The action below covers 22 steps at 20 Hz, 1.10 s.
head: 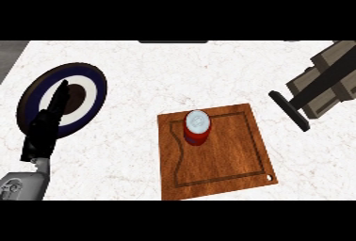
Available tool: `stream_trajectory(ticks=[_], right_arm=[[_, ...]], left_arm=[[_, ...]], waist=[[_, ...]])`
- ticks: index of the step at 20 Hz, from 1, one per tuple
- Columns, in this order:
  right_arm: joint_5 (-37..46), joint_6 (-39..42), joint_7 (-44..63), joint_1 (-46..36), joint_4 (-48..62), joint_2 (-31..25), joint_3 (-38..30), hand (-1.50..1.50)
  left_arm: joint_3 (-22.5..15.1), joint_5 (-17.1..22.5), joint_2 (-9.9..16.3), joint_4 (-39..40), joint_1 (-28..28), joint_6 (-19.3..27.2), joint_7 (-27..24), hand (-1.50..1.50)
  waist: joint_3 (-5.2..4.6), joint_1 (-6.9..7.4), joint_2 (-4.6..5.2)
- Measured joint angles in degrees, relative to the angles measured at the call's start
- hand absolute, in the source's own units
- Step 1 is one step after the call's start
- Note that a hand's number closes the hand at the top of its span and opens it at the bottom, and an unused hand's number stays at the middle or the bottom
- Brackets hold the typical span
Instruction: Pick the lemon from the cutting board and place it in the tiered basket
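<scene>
Head view, looking steeply down on a white marbled worktop (208, 70). A wooden cutting board (222, 160) with a routed groove just inside its edges and a small hole at its near right corner lies toward the worktop's near edge, right of centre and slightly rotated. No lemon shows on it; what stands there is an upright red can (197, 128) with a pale round top, set close to the board's far edge and left of the board's middle, touched by neither hand. Toward the worktop's left edge lies a round plate (90, 82) with a dark blue rim, a white ring and a brown centre. The left hand (47, 127) rises from the lower left corner of the view on its grey forearm, fingers straight and released, pointing away over the plate's left part and hiding some of it; it holds nothing. The tiered basket stands at the right edge, beyond the board's far right corner, apart from the board; a dark straight bar of it shows below blocky grey-brown boxes. The right hand is out of view, and whether it is released or clenched cannot be told.
</scene>
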Motion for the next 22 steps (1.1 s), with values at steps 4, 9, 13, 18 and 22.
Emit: stream_trajectory(ticks=[4, 9, 13, 18, 22], right_arm=[[0.8, -1.7, 0.0, 0.8, -5.8, -0.2, 1.1, -1.5], [3.2, -1.3, 1.7, 0.5, -13.1, -1.1, 2.6, -1.5], [4.0, 1.0, 4.7, -0.1, -19.4, -1.1, 1.5, -1.5], [3.0, 5.0, 6.2, 1.2, -29.6, -0.1, -1.6, -1.5], [2.6, 9.1, 6.3, 3.7, -40.1, 1.8, -3.1, -1.5]], left_arm=[[-0.2, -0.7, -0.7, 0.4, 0.5, 0.2, -0.8, 0.0], [0.7, -0.6, -0.5, 1.1, 0.5, -0.1, -1.1, 0.0], [1.6, -0.2, 0.1, 1.7, 0.9, -0.8, -1.4, 0.0], [1.7, -0.5, -0.3, 1.3, 1.9, -0.2, -1.0, 0.0], [2.3, -0.2, -0.1, 0.8, 3.0, -0.3, -0.6, 0.0]], waist=[[-0.03, -0.25, -0.08], [-0.08, -0.56, -0.24], [-0.1, -1.13, -0.57], [-0.07, -2.43, -1.31], [-0.06, -3.27, -1.73]])
